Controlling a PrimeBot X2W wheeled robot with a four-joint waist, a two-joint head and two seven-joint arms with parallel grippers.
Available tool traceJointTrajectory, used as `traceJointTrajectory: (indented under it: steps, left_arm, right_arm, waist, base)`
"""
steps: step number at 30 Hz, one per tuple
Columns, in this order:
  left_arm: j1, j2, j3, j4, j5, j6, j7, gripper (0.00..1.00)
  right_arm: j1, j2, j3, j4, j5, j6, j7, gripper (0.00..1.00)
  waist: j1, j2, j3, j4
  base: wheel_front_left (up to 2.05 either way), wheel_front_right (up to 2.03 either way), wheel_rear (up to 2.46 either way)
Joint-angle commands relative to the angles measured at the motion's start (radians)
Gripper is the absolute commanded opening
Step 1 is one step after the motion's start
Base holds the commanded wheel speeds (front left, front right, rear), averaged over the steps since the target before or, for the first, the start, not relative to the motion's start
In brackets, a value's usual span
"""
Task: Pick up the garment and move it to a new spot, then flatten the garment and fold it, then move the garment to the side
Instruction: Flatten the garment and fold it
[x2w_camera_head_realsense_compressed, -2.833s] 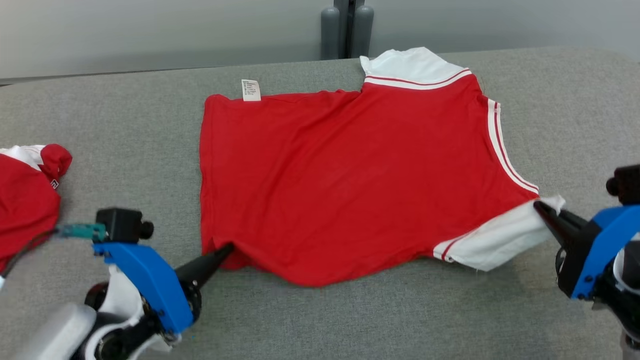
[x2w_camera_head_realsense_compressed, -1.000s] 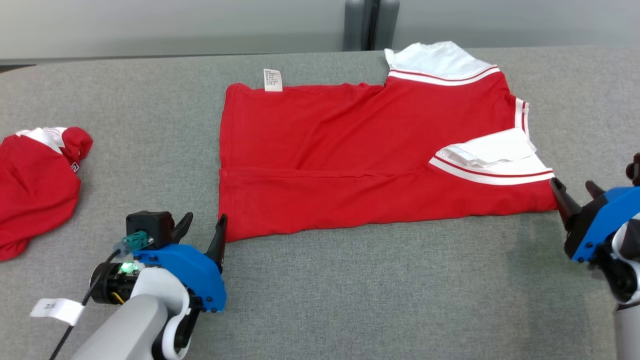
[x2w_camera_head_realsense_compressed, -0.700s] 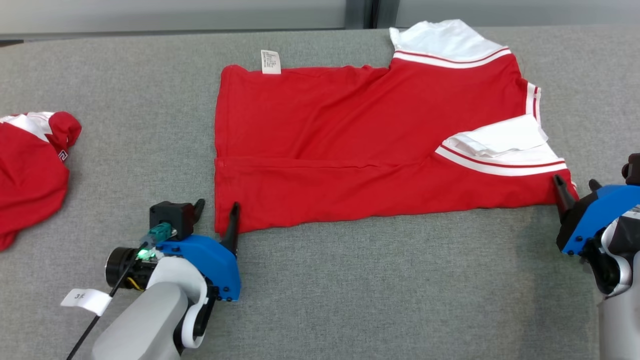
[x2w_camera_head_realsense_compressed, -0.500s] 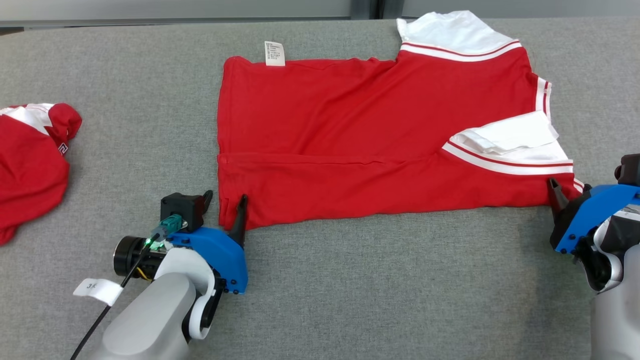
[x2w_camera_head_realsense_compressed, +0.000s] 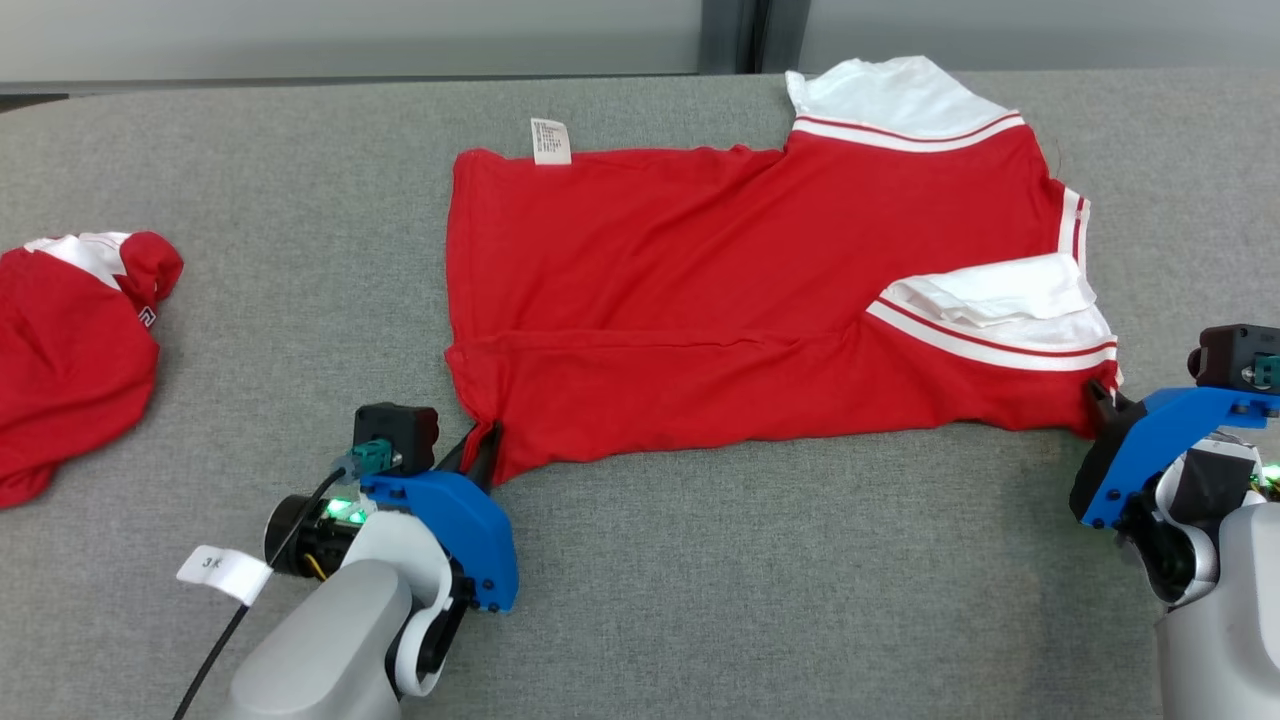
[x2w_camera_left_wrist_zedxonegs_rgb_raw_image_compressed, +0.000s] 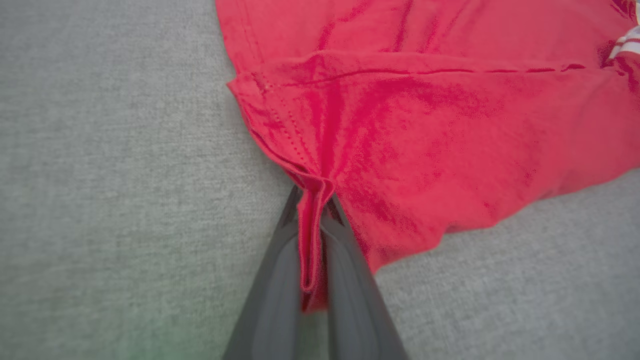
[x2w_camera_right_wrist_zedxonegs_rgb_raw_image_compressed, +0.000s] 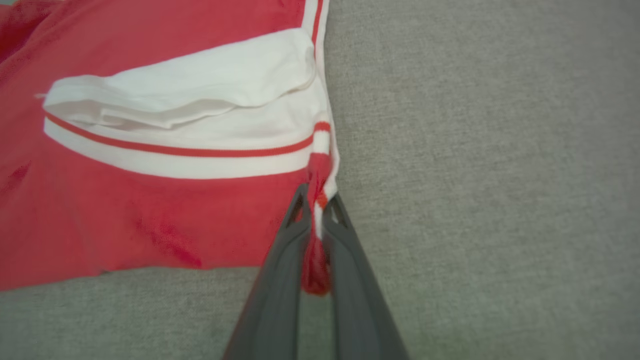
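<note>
Red garment (x2w_camera_head_realsense_compressed: 720, 300) with white, red-striped sleeves lies mid-way on the grey table (x2w_camera_head_realsense_compressed: 700, 600), near edge folded over itself, white tag (x2w_camera_head_realsense_compressed: 551, 141) at the far hem, left gripper (x2w_camera_head_realsense_compressed: 482, 452) pinched closed on its near-left hem corner, right gripper (x2w_camera_head_realsense_compressed: 1098, 400) clamped on its near-right corner.

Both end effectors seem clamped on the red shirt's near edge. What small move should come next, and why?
Probably keep both corners low and pull them a little toward the table's near edge, then let go. The left end effector pinches the hem corner of the red shirt, the right end effector pinches the striped corner, and the near strip is folded over, so a short straightening pull seems due.
</note>
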Motion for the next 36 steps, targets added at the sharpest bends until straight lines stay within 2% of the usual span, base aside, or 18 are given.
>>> traceJointTrajectory:
  steps: [1, 10, 21, 24, 29, 30, 31, 32, 33, 36]
  left_arm:
    - [0.068, 0.009, -0.007, 0.011, -0.014, -0.001, 0.005, 0.0]
    - [0.152, 0.074, 0.043, -0.131, -0.067, 0.033, -0.003, 0.0]
    - [0.339, 0.215, 0.04, -0.384, -0.1, 0.135, 0.085, 0.0]
    - [0.389, 0.254, 0.039, -0.445, -0.111, 0.163, 0.107, 0.0]
    - [0.449, 0.287, 0.051, -0.525, -0.126, 0.204, 0.109, 0.0]
    - [0.457, 0.29, 0.052, -0.535, -0.128, 0.21, 0.111, 0.02]
    - [0.462, 0.293, 0.052, -0.544, -0.13, 0.214, 0.112, 0.42]
    - [0.466, 0.294, 0.051, -0.552, -0.134, 0.214, 0.114, 0.97]
    - [0.468, 0.297, 0.051, -0.56, -0.135, 0.214, 0.117, 1.0]
    - [0.473, 0.293, 0.046, -0.574, -0.133, 0.219, 0.12, 1.0]
  right_arm:
    - [0.026, -0.007, 0.004, -0.029, 0.012, 0.0, 0.0, 0.0]
    - [0.17, 0.005, 0.002, -0.2, 0.097, 0.0, 0.073, 0.0]
    - [0.446, 0.038, -0.032, -0.504, 0.17, 0.0, 0.223, 0.0]
    - [0.504, 0.04, -0.033, -0.541, 0.22, 0.0, 0.248, 0.0]
    - [0.555, 0.04, -0.023, -0.56, 0.26, 0.0, 0.253, 0.0]
    - [0.559, 0.04, -0.022, -0.559, 0.265, 0.0, 0.25, 0.0]
    - [0.561, 0.04, -0.021, -0.558, 0.268, 0.0, 0.248, 0.0]
    - [0.562, 0.04, -0.019, -0.555, 0.271, 0.0, 0.247, 0.04]
    - [0.562, 0.04, -0.017, -0.553, 0.273, 0.0, 0.243, 1.0]
    - [0.552, 0.04, -0.018, -0.553, 0.256, 0.0, 0.233, 1.0]
  waist:
    - [0.0, 0.0, -0.02, -0.003]
    - [0.0, 0.0, -0.103, 0.002]
    - [0.0, 0.0, -0.152, -0.016]
    - [0.0, 0.0, -0.153, -0.025]
    - [0.0, 0.0, -0.149, -0.032]
    - [0.0, 0.0, -0.149, -0.032]
    - [0.0, 0.0, -0.148, -0.033]
    - [0.0, 0.0, -0.148, -0.033]
    - [0.0, 0.0, -0.149, -0.033]
    - [0.0, 0.0, -0.152, -0.032]
  base:
    - [0.0, 0.0, 0.0]
    - [0.0, 0.0, 0.0]
    - [0.0, 0.0, 0.0]
    - [0.0, 0.0, 0.0]
    - [0.0, 0.0, 0.0]
    - [0.0, 0.0, 0.0]
    - [0.0, 0.0, 0.0]
    - [0.0, 0.0, 0.0]
    - [0.0, 0.0, 0.0]
    - [0.0, 0.0, 0.0]
